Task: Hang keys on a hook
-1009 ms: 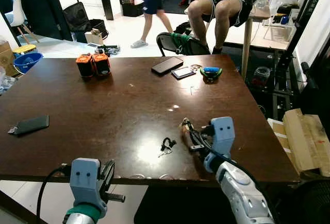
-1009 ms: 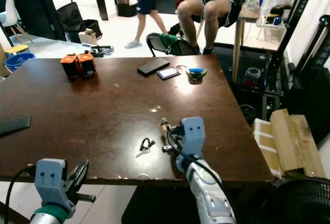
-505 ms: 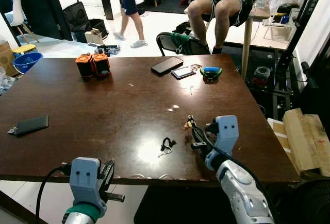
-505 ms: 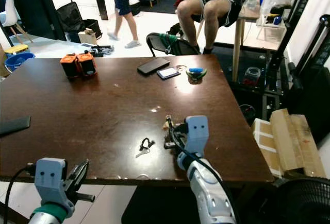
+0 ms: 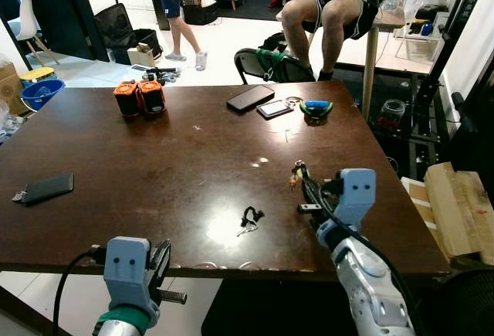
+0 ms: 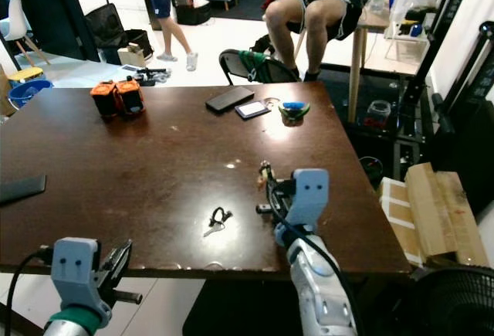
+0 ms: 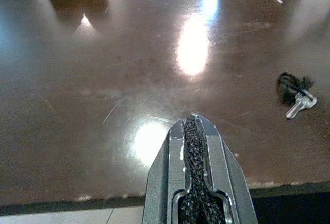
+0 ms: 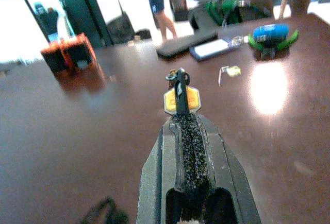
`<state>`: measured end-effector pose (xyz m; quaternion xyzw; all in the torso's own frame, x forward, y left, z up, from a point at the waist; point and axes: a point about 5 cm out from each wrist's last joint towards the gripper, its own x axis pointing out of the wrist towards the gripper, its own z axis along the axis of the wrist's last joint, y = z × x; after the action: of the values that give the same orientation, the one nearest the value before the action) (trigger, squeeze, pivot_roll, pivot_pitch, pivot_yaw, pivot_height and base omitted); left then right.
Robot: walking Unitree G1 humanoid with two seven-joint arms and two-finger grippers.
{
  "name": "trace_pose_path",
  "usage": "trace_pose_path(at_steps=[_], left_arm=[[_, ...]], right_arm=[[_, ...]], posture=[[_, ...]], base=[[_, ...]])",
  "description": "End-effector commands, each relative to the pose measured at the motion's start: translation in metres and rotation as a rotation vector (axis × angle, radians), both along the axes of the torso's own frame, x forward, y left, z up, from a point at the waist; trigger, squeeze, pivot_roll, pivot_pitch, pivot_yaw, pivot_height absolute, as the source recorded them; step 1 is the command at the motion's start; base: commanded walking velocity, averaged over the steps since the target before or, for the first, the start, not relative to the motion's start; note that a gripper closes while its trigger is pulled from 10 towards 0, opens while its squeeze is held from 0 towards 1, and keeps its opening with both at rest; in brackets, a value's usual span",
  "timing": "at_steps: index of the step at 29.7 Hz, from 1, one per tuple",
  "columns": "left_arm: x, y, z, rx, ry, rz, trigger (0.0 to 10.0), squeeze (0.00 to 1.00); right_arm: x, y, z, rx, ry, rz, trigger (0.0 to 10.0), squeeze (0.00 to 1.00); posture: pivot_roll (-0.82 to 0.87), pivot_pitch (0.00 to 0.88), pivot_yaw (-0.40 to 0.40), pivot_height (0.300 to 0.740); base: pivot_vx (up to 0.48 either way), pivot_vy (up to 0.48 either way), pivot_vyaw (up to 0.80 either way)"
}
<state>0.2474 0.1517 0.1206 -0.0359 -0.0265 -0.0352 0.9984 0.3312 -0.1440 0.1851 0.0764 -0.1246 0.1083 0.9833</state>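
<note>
**Yellow key pinched, hook in sight**

Head view: my right gripper (image 5: 299,175) hovers over the table (image 5: 154,151), right of centre, pinching a yellow-headed key (image 5: 294,181) at its tips. A second key bunch (image 5: 248,217) lies just left of it — the right arm is nearer.

Left wrist: left gripper (image 7: 193,126) pressed together, empty (bunch off to one side).

Right wrist: key upright, in line with the fingers.

The brown table (image 5: 154,158) carries two orange batteries (image 5: 140,96) at its far left. A black phone (image 5: 250,97) lies at its far edge, a small white device (image 5: 275,109) just beside it. Another phone (image 5: 48,187) lies near its left edge. Beyond the table a person (image 5: 340,0) sits.
</note>
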Motion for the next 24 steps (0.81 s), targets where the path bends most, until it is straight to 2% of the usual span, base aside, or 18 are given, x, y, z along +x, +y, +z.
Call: trace_pose_path(at_steps=[1, 7, 13, 20, 22, 24], left_arm=[[0.002, 0.001, 0.006, 0.007, -0.018, 0.011, 10.0, 0.0], [0.007, -0.002, 0.014, -0.019, -0.046, 0.005, 10.0, 0.0], [0.004, -0.003, 0.014, -0.024, -0.045, 0.018, 10.0, 0.0], [0.01, -0.001, 0.021, -0.028, -0.062, 0.055, 10.0, 0.0], [0.012, 0.001, 0.023, -0.007, -0.059, 0.07, 10.0, 0.0], [0.011, 0.004, 0.021, 0.015, -0.054, 0.079, 10.0, 0.0]], right_arm=[[-0.004, 0.003, 0.005, 0.032, -0.044, 0.01, 10.0, 0.0], [-0.007, 0.009, 0.007, 0.051, -0.065, 0.021, 10.0, 0.0], [-0.01, 0.011, 0.001, 0.033, -0.05, 0.026, 10.0, 0.0], [-0.009, 0.015, -0.007, -0.007, -0.015, 0.029, 10.0, 0.0], [-0.007, 0.014, -0.01, -0.044, 0.005, 0.021, 10.0, 0.0], [-0.008, 0.016, -0.012, -0.143, -0.005, 0.017, 10.0, 0.0]], posture=[[-0.09, 0.074, 0.181, 0.74], [-0.09, 0.069, 0.186, 0.74], [-0.1, 0.063, 0.189, 0.74], [-0.1, 0.069, 0.183, 0.74], [-0.1, 0.072, 0.173, 0.74], [-0.09, 0.075, 0.171, 0.74]], base=[[0.0, 0.0, 0.0], [0.0, 0.0, 0.0], [0.0, 0.0, 0.0], [0.0, 0.0, 0.0], [0.0, 0.0, 0.0], [0.0, 0.0, 0.4]])
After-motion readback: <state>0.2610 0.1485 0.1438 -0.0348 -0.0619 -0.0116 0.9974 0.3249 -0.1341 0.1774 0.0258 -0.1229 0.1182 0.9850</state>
